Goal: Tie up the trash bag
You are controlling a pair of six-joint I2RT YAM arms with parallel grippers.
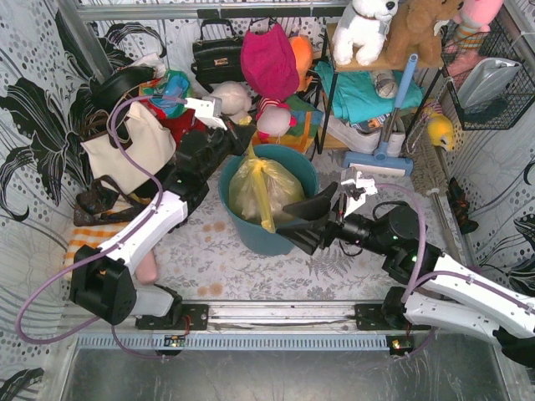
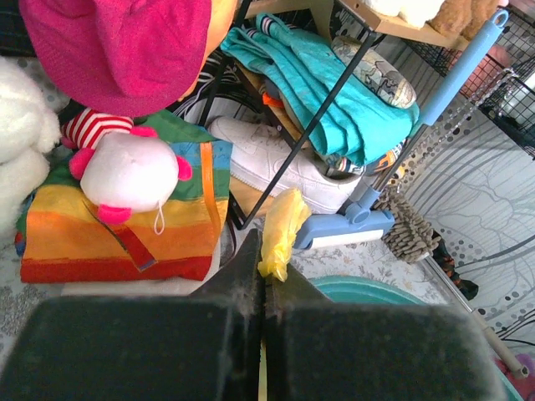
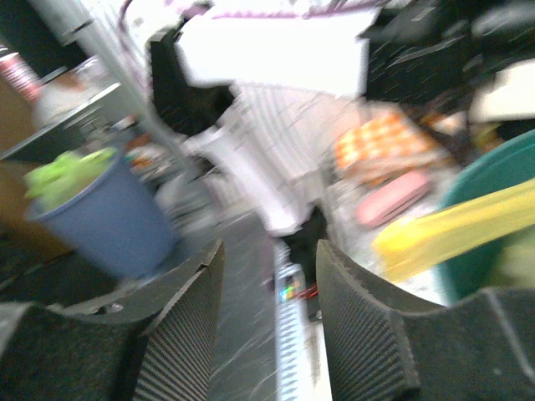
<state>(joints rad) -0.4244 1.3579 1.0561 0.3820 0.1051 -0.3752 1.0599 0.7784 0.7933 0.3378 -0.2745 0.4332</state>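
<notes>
Bag (image 1: 266, 190): thin translucent yellow film, crumpled, seated in the round teal bin (image 1: 242, 230) mid-table. Step in hand, by judgement: gathering the mouth into tails for knotting. Left gripper (image 2: 261, 255) pinched tight on a twisted yellow tail (image 2: 280, 230) at the bin's far-left rim. Right gripper (image 1: 291, 225) spread, holding nothing, at the near-right rim; its own view is blurred, with a flat yellow strip (image 3: 451, 230) just to its right. Next move likely calls for the right to seize that strip and cross it over the left's.

Counter (image 1: 242, 267) with a floral-patterned cover.
A teal bin (image 1: 251, 238) stands mid-counter; a cream tote bag (image 1: 125, 150) lies left, a blue sweeper (image 1: 378, 160) behind right.
</notes>
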